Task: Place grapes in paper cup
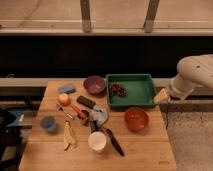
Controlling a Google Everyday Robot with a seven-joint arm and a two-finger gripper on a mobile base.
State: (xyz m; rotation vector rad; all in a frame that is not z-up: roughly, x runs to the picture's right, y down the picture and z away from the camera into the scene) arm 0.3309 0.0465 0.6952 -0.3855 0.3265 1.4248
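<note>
The grapes (118, 89), a small dark red-purple bunch, lie in the left part of the green tray (145, 82) at the back of the wooden table. The white paper cup (97, 141) stands upright near the table's front middle, its pale inside showing. My white arm comes in from the right, and my gripper (162, 95) hangs at the tray's right edge, well to the right of the grapes and far from the cup. Something yellow shows in the gripper.
A purple bowl (94, 84) stands left of the tray and an orange bowl (136, 119) in front of it. An apple (63, 99), a blue sponge (66, 89), a small blue cup (48, 123), a banana peel (69, 136), a pizza cutter and dark utensils (114, 141) lie across the table.
</note>
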